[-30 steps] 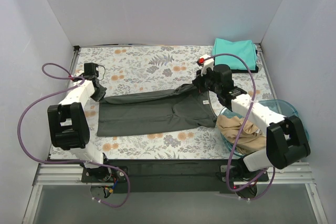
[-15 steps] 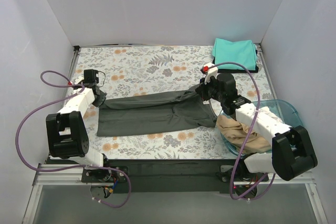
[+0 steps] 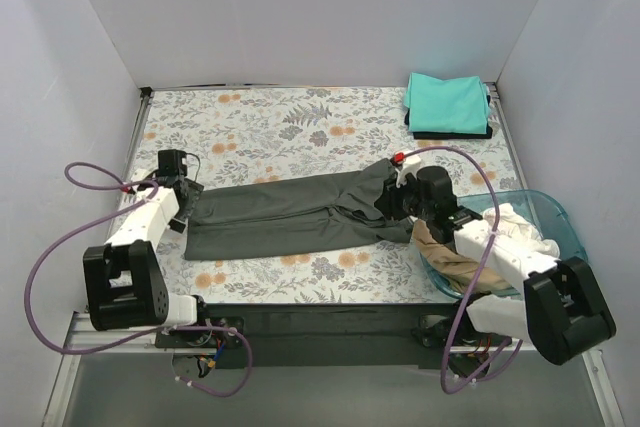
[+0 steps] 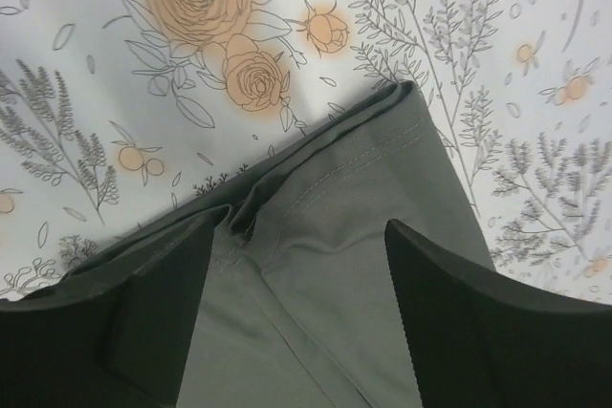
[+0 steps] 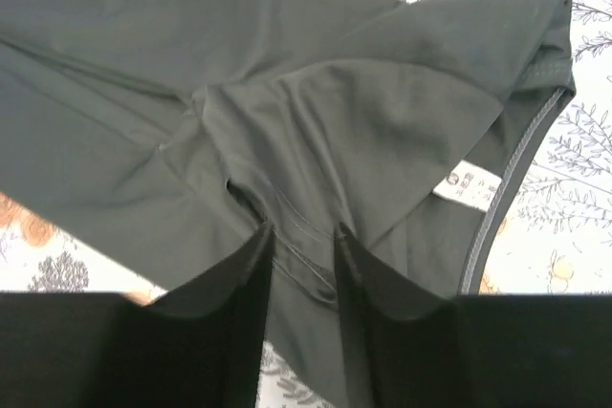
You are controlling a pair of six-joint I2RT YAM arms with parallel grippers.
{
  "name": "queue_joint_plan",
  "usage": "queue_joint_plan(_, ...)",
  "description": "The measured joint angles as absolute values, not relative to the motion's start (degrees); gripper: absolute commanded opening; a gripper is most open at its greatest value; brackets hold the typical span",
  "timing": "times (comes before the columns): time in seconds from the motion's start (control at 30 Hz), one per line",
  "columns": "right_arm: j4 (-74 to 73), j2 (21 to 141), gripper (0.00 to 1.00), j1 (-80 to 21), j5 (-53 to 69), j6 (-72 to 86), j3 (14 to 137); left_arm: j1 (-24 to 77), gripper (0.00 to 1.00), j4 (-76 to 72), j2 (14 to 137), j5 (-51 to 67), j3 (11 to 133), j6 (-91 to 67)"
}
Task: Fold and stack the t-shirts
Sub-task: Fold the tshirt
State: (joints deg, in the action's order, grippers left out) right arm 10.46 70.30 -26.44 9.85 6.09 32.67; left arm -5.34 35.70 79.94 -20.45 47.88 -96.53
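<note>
The top view looks steeply down from behind the arms over the whole bench (image 3: 270, 122). The left wrist view peers close past the left claw (image 4: 306, 222) at a stitched corner of the grey shirt (image 4: 325, 265). The right wrist view looks past the right claw (image 5: 303, 231) at its neck end. All three share that shirt.

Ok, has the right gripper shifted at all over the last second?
Yes. The right gripper, having just let go of the dark grey t-shirt, has come toward the near side, farther from the folded teal t-shirt.
</note>
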Motion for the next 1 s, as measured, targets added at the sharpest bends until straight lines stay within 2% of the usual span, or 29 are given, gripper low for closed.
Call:
queue_joint_plan(0.17,9.4,61.1,0.65,-27.0,11.0,8.6,26.9,-5.3,0.84,39.9,72.3,-22.7,48.3,-101.8)
queue_joint_plan(0.2,9.3,59.3,0.79,-27.1,11.1,9.0,26.4,-5.4,0.85,40.3,71.2,-22.6,48.6,-102.1)
queue_joint_plan(0.23,9.0,57.9,0.97,-27.1,11.4,9.6,26.3,-5.4,0.86,40.3,70.1,-22.2,48.9,-102.3)
queue_joint_plan(0.37,9.2,56.0,0.98,-27.1,13.0,10.6,27.1,-5.3,0.89,38.0,68.5,-18.2,49.6,-101.1)
queue_joint_plan(0.47,9.1,58.9,0.98,-27.1,14.5,12.4,29.7,-4.1,0.9,34.9,70.0,-14.4,49.5,-99.6)
queue_joint_plan(0.8,8.4,82.1,0.98,-27.1,16.7,22.5,42.4,6.2,0.92,28.0,86.7,-8.0,50.9,-94.0)
queue_joint_plan(1.0,2.9,94.6,0.98,-26.9,15.1,25.0,49.6,6.5,0.92,27.3,87.8,-8.1,48.9,-93.3)
